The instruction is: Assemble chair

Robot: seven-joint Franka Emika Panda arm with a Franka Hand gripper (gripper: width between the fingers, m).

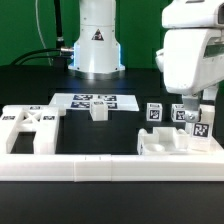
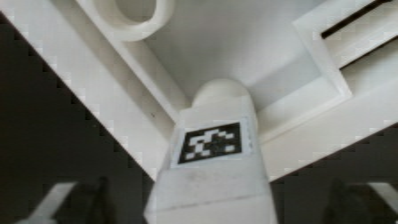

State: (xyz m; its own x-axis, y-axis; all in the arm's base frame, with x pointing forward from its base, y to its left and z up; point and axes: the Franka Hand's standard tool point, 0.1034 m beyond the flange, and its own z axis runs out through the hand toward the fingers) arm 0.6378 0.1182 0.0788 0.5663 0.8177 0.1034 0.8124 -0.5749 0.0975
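The chair is in loose white tagged parts. An X-braced panel (image 1: pixel 30 126) lies at the exterior view's left. A small block (image 1: pixel 97 110) stands just in front of the marker board (image 1: pixel 80 100). Square legs stand at the exterior view's right, one (image 1: pixel 155 112) apart and one (image 1: pixel 201 127) next to the gripper. My gripper (image 1: pixel 192 108) hangs over a third upright leg (image 1: pixel 186 116). In the wrist view this tagged leg (image 2: pixel 214 150) stands between my dark fingers (image 2: pixel 64 205), with a gap on each side. The gripper (image 2: pixel 214 208) is open around it.
A long white border rail (image 1: pixel 110 170) runs along the front. A flat white part with raised edges (image 1: pixel 165 146) lies just in front of the legs; a slotted white piece (image 2: pixel 267 50) shows behind the leg in the wrist view. The robot base (image 1: pixel 97 45) stands at the back.
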